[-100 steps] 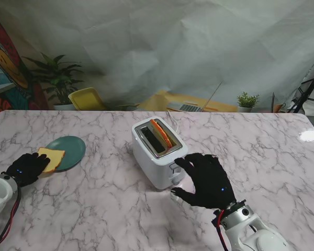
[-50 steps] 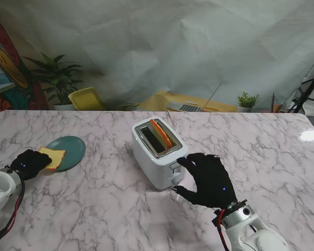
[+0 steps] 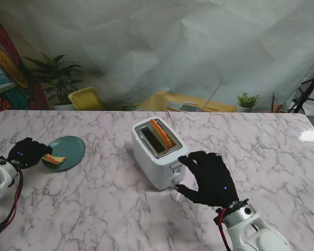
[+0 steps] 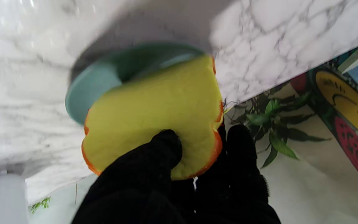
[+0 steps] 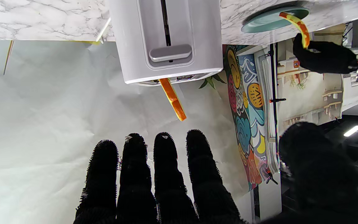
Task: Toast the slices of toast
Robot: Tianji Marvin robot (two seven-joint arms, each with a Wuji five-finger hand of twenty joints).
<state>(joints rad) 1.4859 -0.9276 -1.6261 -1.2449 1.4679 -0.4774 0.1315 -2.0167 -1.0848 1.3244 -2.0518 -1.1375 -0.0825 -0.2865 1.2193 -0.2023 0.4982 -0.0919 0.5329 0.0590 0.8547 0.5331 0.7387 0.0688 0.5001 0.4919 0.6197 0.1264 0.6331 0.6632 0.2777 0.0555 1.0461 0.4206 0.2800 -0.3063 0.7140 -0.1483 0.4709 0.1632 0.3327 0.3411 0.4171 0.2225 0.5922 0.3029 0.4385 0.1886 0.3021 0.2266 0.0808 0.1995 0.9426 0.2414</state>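
Note:
A white two-slot toaster [image 3: 158,153] stands mid-table with one orange-crusted slice [image 3: 161,133] upright in its right slot; the other slot looks empty. Its lever [image 5: 170,52] faces my right hand. My right hand [image 3: 208,179] hovers open just beside the toaster's near right corner, fingers spread [image 5: 163,174], holding nothing. At the left, my left hand [image 3: 27,152] is shut on a second yellow slice [image 3: 54,159], pinching its edge [image 4: 157,115] and tilting it up over the teal plate [image 3: 70,149], which also appears under the slice [image 4: 89,90].
Marble table [image 3: 94,209] spans the view. A white sheet backdrop hangs behind. Beyond the far edge sit a yellow chair [image 3: 87,99], a potted plant [image 3: 56,76], a laptop [image 3: 188,106] and a small plant [image 3: 247,100].
My left hand closed on the slice at the plate and drew it up and left, tilting it on edge. My right hand hardly moved.

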